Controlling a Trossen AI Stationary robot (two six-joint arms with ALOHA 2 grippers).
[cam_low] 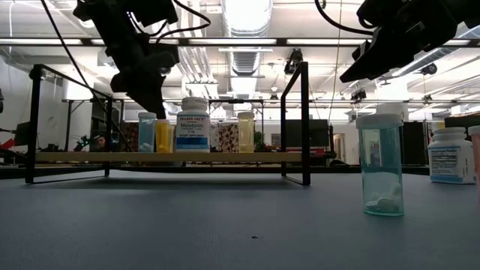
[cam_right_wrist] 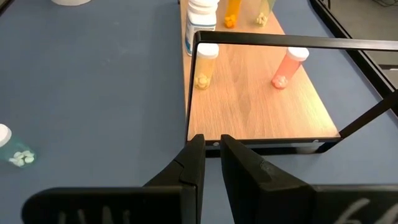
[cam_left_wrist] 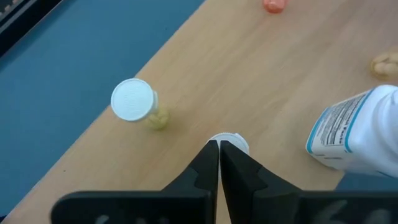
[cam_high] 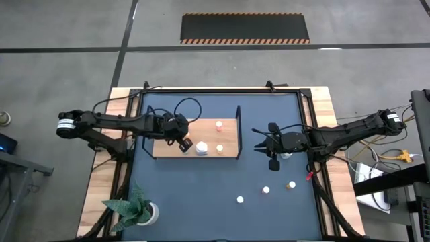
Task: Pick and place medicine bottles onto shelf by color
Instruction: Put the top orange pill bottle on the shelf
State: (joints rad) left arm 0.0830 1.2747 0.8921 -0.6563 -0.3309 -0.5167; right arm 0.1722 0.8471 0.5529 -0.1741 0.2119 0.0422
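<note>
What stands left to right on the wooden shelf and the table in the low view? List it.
pale blue translucent bottle → yellow bottle → large white labelled bottle → pale yellow bottle → teal translucent bottle on the table → squat white labelled bottle

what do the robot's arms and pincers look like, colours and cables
Both arms are dark, nearly black, jointed links with a pale silver collar near the base. Loose black cables loop off the left arm. The left pincer and right pincer each have two flat, angular black fingers on a black crossbar, with some pale markings.
</note>
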